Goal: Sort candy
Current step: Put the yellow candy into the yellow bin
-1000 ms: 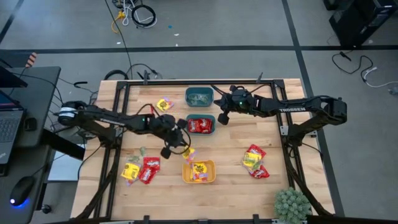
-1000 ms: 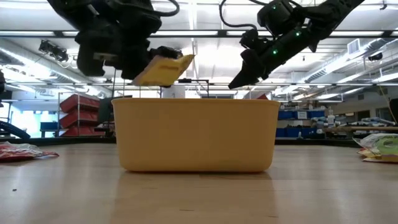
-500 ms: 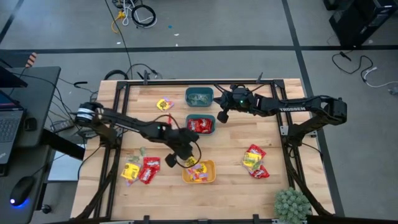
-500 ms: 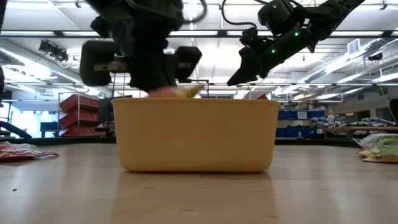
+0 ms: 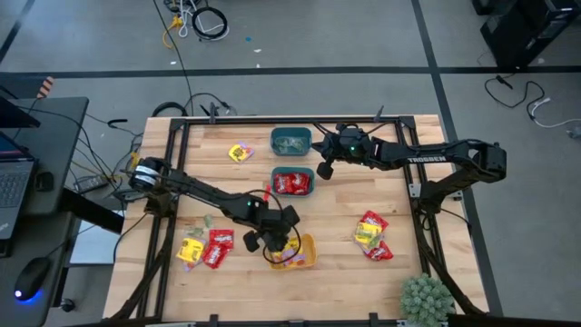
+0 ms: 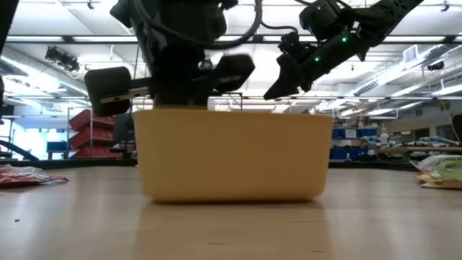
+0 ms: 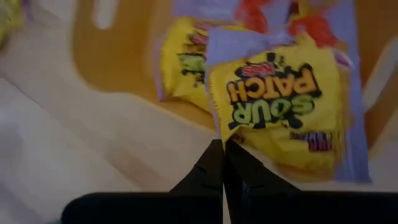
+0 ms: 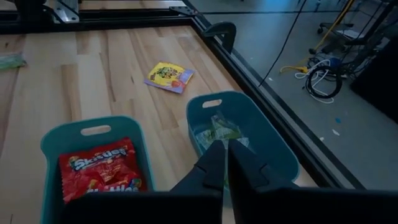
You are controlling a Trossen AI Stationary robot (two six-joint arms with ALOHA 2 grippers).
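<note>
Now lowered over the orange bin (image 5: 303, 253) with fingers pressed together on the yellow candy packet (image 7: 280, 106) carried there a second ago, left end effector (image 5: 270, 243) near release, red packets (image 8: 102, 171) already binned, right end effector (image 5: 324, 171) clenched, idle above teal bins.

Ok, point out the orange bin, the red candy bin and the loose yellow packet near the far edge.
orange bin (image 6: 231, 162): low view, on its front wall.
red candy bin (image 8: 51, 139): right wrist view, on its teal rim.
loose yellow packet (image 5: 240, 153): high view, on the wrapper's middle.
</note>
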